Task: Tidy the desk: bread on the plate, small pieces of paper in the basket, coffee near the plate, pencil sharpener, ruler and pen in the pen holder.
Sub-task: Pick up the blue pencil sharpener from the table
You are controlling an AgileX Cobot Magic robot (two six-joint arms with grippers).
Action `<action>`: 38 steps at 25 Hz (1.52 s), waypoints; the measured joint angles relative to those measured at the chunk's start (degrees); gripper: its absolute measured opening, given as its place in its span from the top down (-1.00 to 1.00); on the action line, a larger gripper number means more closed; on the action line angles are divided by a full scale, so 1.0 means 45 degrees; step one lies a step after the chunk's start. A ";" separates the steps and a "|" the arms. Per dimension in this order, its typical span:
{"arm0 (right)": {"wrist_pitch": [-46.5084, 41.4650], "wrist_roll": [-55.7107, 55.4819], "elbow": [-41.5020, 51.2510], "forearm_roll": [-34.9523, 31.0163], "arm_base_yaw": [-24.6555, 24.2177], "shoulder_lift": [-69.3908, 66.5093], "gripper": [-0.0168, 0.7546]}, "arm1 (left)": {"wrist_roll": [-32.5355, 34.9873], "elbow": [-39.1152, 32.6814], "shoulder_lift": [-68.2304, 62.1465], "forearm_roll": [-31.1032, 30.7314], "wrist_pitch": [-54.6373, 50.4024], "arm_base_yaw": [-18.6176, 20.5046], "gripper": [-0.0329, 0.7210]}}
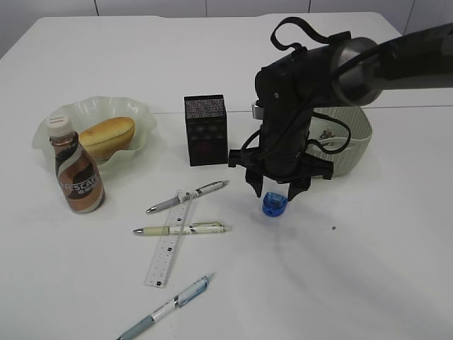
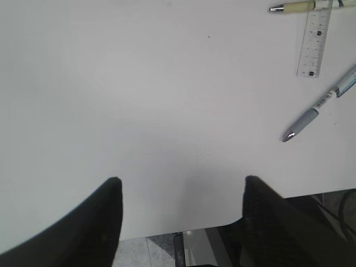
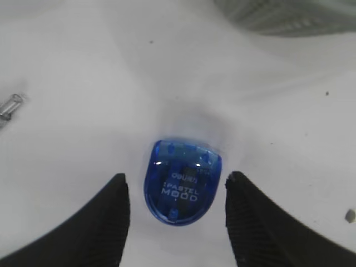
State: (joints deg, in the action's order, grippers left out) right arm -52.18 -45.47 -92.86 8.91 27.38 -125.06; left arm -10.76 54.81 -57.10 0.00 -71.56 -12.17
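In the exterior view, the bread [image 1: 107, 136] lay on the plate [image 1: 53, 117] at upper left with the coffee bottle [image 1: 76, 176] just beside it, so those steps looked done. Three pens [image 1: 186, 196] and the ruler [image 1: 169, 238] remained on the table [image 1: 368, 269], near the pen holder [image 1: 205, 129]. The right gripper [image 1: 277, 190] hung spread over the blue pencil sharpener [image 1: 273, 205], the basket [image 1: 347, 138] behind it.

In the left wrist view, the left gripper [image 2: 181, 192] stood released over bare table near its front edge.

In the right wrist view, the sharpener sat between the spread fingers [image 3: 105, 217], untouched, with room around.

exterior: high front slant over table [image 1: 368, 269] | wrists: close, downward | shared: ruler [image 1: 168, 241], left wrist+exterior
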 joint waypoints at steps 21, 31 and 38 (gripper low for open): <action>-0.0117 0.0000 -0.0040 0.0054 -0.0073 -0.0421 -0.10 | 0.0000 0.0000 0.0000 0.0000 0.0000 0.0000 -0.39; -0.0022 0.0000 -0.0040 0.0054 -0.0073 -0.0586 -0.10 | 0.0000 0.0000 0.0000 0.0000 0.0000 0.0000 -0.39; 0.0080 0.0000 -0.0040 0.0031 -0.0073 -0.0634 -0.10 | 0.0000 0.0000 0.0000 0.0000 0.0000 0.0000 -0.39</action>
State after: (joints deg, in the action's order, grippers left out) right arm -51.82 -45.47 -93.04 9.05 27.05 -127.92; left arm -10.76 54.81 -57.10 0.00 -71.56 -12.17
